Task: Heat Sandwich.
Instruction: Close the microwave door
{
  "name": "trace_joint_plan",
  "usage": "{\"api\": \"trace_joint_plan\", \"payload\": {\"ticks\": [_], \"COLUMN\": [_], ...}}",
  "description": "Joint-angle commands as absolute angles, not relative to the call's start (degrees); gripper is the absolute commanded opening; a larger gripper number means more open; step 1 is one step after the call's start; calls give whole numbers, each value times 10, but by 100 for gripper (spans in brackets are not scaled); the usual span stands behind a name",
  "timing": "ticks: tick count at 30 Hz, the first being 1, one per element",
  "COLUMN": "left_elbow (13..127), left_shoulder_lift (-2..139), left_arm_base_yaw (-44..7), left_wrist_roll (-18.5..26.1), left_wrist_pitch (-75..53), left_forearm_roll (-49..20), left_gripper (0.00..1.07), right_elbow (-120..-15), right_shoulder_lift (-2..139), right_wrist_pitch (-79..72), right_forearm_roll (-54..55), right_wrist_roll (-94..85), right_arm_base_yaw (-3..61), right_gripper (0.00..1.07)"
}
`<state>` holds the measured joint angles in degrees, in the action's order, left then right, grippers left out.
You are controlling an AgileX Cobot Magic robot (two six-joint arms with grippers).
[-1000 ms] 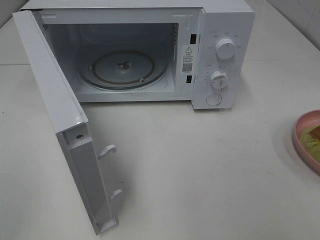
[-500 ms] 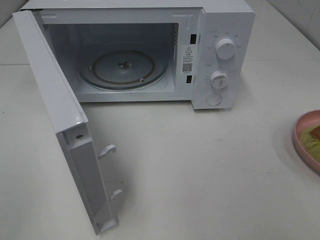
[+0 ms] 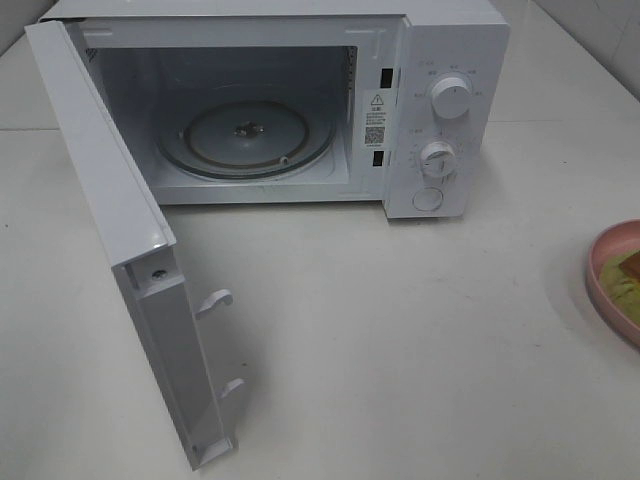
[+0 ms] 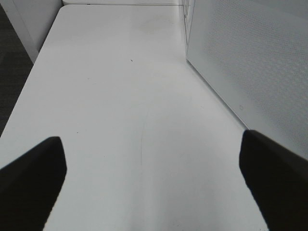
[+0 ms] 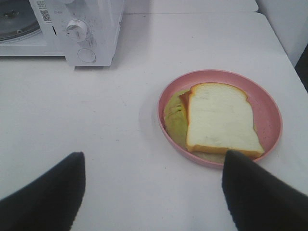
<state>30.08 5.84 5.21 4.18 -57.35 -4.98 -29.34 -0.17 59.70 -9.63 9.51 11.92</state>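
The sandwich (image 5: pixel 219 118) lies on a salmon-pink plate (image 5: pixel 269 106): a white bread slice over a yellowish-green layer. In the high view only part of the sandwich (image 3: pixel 622 278) and the plate (image 3: pixel 597 290) shows at the right edge. My right gripper (image 5: pixel 153 159) hovers open on the near side of the plate, with nothing between its fingers. My left gripper (image 4: pixel 150 144) is open above bare table beside the microwave door (image 4: pixel 255 62). Neither gripper shows in the high view.
The white microwave (image 3: pixel 450 60) stands at the back with its door (image 3: pixel 110 200) swung wide toward the front left. Its glass turntable (image 3: pixel 245 135) is bare. Two knobs and a button sit on its right panel (image 5: pixel 79 31). The table edge (image 4: pixel 29 77) runs on the left arm's side.
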Motion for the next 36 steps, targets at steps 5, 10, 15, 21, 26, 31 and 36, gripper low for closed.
{"api": "trace_joint_plan", "payload": {"ticks": [5,10,15,21,26,31,36], "left_elbow": [305,284,242,183,148,115,99], "left_shoulder_lift": [109,139,172,214,244,284,333], "left_arm_base_yaw": [54,54,54,54,54,54,54], "left_wrist_roll": [41,42,42,42,42,42,42], "left_wrist_pitch": [-521,-450,-372,-248,-146,-31,62], "left_forearm_roll": [-53,-52,-52,-53,-53,-53,-53], "left_gripper": [48,20,0,0,0,0,0], "right_elbow": [-292,-292,-292,-292,-292,-292,-292], "right_shoulder_lift": [-18,-18,-18,-18,-18,-18,-18], "right_wrist_pitch": [591,591,591,591,591,591,591], "right_forearm_roll": [-98,-98,-98,-98,-98,-98,-98], "right_wrist_roll": [95,95,96,96,96,96,96], "right_arm_base_yaw": [115,115,115,115,115,115,115], "right_gripper": [75,75,75,75,75,75,75]}}
